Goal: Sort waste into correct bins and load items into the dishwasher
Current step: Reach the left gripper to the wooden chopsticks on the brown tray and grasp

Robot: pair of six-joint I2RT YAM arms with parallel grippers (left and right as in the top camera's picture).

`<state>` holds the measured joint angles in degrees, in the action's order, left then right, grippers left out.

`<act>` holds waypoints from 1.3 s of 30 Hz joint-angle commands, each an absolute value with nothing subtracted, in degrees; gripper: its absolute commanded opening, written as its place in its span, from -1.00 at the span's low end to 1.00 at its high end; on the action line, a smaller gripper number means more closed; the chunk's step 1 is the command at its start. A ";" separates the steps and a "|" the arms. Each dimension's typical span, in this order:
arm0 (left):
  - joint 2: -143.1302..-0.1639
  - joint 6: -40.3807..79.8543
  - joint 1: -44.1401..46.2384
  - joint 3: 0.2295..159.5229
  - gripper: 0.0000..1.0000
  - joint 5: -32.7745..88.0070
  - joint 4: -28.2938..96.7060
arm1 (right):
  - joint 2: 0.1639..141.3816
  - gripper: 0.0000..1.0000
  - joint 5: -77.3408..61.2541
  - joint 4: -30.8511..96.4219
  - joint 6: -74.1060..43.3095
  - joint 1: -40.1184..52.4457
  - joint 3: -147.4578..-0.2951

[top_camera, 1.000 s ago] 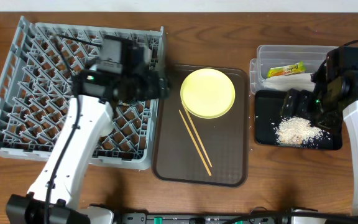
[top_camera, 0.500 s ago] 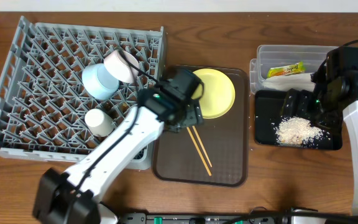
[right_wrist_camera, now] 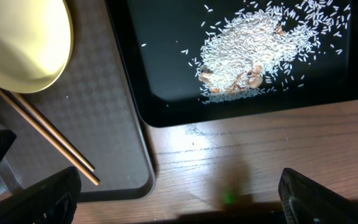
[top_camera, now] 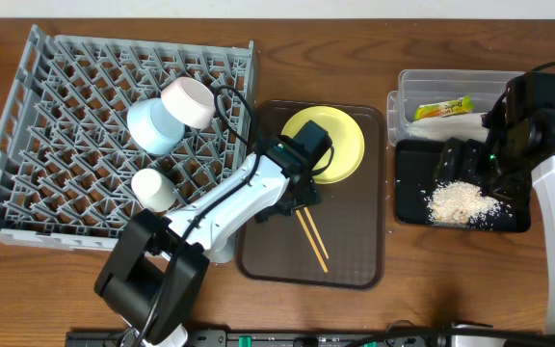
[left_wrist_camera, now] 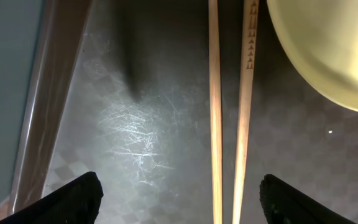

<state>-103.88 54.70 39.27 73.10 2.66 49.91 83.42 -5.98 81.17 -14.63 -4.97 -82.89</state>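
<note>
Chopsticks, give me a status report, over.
Left gripper open, empty, above chopsticks. Right gripper open, empty, near black tray. Chopsticks flat on brown tray beside yellow plate, unobstructed.

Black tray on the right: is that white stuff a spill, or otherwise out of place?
Not a spill: the rice scraps lie heaped in the black tray, with loose grains strewn around the heap, all inside its rim.

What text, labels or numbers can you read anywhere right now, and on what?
Snack wrapper in the clear tub: print there, too small to read.
Chopstick nearer the yellow plate: column of small dark marks, too blurred to read.
Nothing else shows writing.
</note>
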 commanded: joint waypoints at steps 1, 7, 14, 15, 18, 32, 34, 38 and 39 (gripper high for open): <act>-104.49 56.12 39.24 71.96 0.68 2.33 50.02 | 83.24 0.99 -6.24 81.23 -14.09 -5.23 -83.35; -104.49 56.23 39.24 69.63 0.68 2.33 47.40 | 83.24 0.99 -6.26 81.23 -14.09 -5.23 -83.35; -104.49 56.23 39.24 66.41 0.68 2.31 43.90 | 83.24 0.99 -6.26 81.25 -14.09 -5.23 -83.35; -104.49 56.23 39.24 66.02 0.68 2.28 43.07 | 83.24 0.98 -6.26 81.28 -14.11 -5.23 -83.35; -104.49 55.99 39.24 64.23 0.68 2.31 39.77 | 83.24 0.98 -6.26 81.25 -14.11 -5.23 -83.35; -106.78 56.03 39.35 61.91 0.68 2.42 37.82 | 83.24 0.98 -6.26 81.28 -14.11 -5.23 -83.35; -107.20 56.01 39.62 61.91 0.68 2.61 37.82 | 83.24 0.98 -6.26 81.30 -14.09 -5.23 -83.35; -106.94 55.81 39.59 62.00 0.68 4.78 37.76 | 83.24 0.99 -6.26 81.30 -14.09 -5.23 -83.35; -106.94 55.81 39.55 62.00 0.68 4.91 37.76 | 83.24 0.98 -6.26 81.28 -14.09 -5.23 -83.35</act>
<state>-105.23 55.51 39.53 62.41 3.05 37.63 83.42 -5.98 81.21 -14.63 -4.97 -82.89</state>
